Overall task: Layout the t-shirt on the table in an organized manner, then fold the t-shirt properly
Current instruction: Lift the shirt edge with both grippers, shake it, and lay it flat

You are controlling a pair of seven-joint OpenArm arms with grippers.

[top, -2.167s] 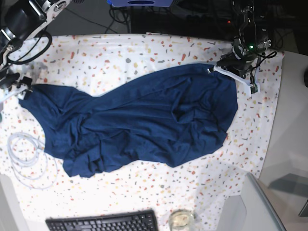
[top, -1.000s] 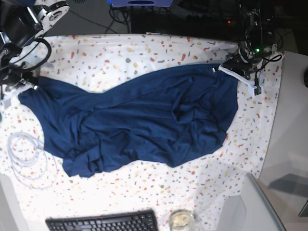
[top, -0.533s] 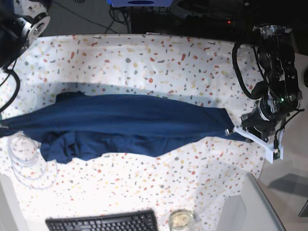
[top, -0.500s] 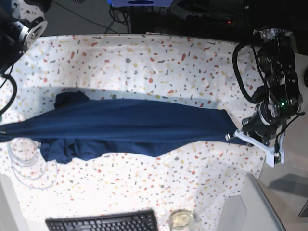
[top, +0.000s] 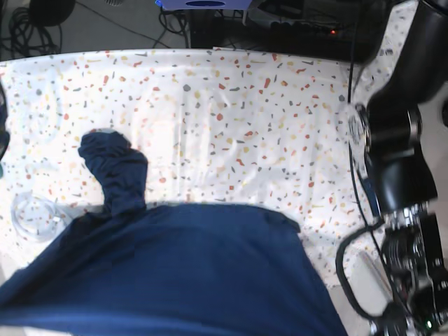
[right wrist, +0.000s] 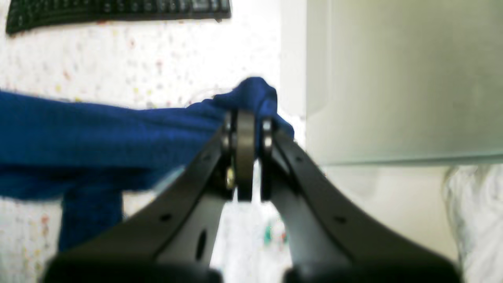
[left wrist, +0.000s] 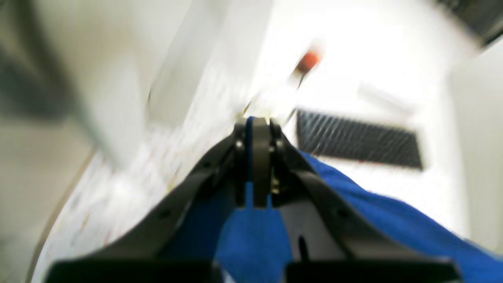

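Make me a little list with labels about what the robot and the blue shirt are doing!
shirt: dark blue t-shirt, lifted and stretched across the near part of the base view
loose part: one bunched bit resting on the table
left pincer: shut on the t-shirt
right pincer: shut on the t-shirt
also on table: coiled white cable, black keyboard
folding: not started

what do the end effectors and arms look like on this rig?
Both end effectors, left and right, have matte black curved fingers with small holes, meeting at silver-bolted tips. The left arm in the base view is bulky black segments with black cable loops.
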